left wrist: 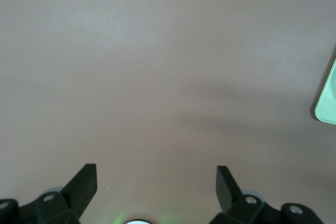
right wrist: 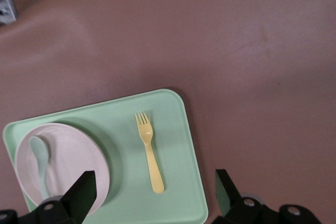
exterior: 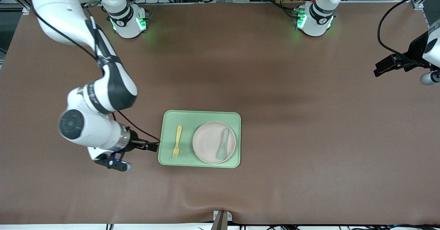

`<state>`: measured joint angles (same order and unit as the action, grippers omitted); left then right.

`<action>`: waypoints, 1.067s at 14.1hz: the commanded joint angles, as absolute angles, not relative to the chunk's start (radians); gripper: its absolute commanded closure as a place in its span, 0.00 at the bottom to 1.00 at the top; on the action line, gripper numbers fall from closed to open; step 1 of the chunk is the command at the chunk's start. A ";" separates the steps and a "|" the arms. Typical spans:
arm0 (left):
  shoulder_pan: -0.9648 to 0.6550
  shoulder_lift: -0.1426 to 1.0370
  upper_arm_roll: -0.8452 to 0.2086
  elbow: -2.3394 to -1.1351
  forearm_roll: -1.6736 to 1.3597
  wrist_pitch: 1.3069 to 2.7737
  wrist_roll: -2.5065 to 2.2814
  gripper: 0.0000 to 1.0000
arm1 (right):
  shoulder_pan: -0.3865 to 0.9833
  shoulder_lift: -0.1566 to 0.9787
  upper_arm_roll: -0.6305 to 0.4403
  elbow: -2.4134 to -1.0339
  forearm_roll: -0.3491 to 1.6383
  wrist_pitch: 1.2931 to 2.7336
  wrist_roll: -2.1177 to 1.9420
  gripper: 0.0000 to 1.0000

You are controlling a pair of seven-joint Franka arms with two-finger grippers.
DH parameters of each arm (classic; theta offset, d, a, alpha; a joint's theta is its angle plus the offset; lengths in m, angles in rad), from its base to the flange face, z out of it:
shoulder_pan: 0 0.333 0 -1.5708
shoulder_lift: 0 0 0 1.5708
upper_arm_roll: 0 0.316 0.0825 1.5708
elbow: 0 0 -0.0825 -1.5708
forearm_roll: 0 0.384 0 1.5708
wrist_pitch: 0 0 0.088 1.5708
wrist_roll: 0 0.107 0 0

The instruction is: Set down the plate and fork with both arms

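Right gripper (right wrist: pixel 152 192): fingers spread wide, holding nothing, touching nothing. Hangs over the bare mat just off the tray's short edge at the right arm's end of the table; seen from its wrist camera, the fork and that tray edge lie between the 2 fingertips' lines.

Left gripper (left wrist: pixel 156 182): fingers spread wide, empty. Over bare mat at the left arm's end of the table, well apart from the tray; this arm waits. 1 tray corner only shows in its wrist view.

Tray (exterior: pixel 201 116): 1, light green, rectangular, rounded corners, raised rim, flat on the mat near the table's middle.

Plate (exterior: pixel 208 142): 1, round, off-white, on the tray toward the left arm's end, its rim near 3 tray edges.

Spoon (exterior: pixel 222 144): 1, grey-green, lying in the plate.

Fork (exterior: pixel 177 141): 1, pale yellow, flat on the tray beside the plate, toward the right arm's end, tines toward the front camera; apart from the plate and rim.

Mat (exterior: pixel 309 137): brown, bare on all 4 sides of the tray.
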<state>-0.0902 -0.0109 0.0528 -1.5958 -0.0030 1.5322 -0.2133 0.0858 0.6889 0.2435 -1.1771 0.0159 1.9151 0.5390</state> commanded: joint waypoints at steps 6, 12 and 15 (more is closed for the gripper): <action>-0.089 -0.029 0.046 -1.592 0.012 1.531 -0.198 0.00 | -0.060 0.428 0.351 -1.209 -0.068 1.655 0.410 0.00; -0.084 -0.041 0.000 -1.591 0.038 1.526 -0.192 0.00 | 0.011 0.142 0.120 -1.423 0.119 1.611 0.260 0.00; -0.086 -0.046 0.000 -1.589 0.038 1.522 -0.190 0.00 | 0.009 -0.001 0.106 -1.564 0.118 1.615 0.227 0.00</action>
<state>-0.0901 -0.0269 0.0053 -1.5901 0.0138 1.5327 -0.2133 -0.0044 0.1368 0.1233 -1.3965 0.1032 1.5812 0.2450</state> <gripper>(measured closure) 0.000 0.000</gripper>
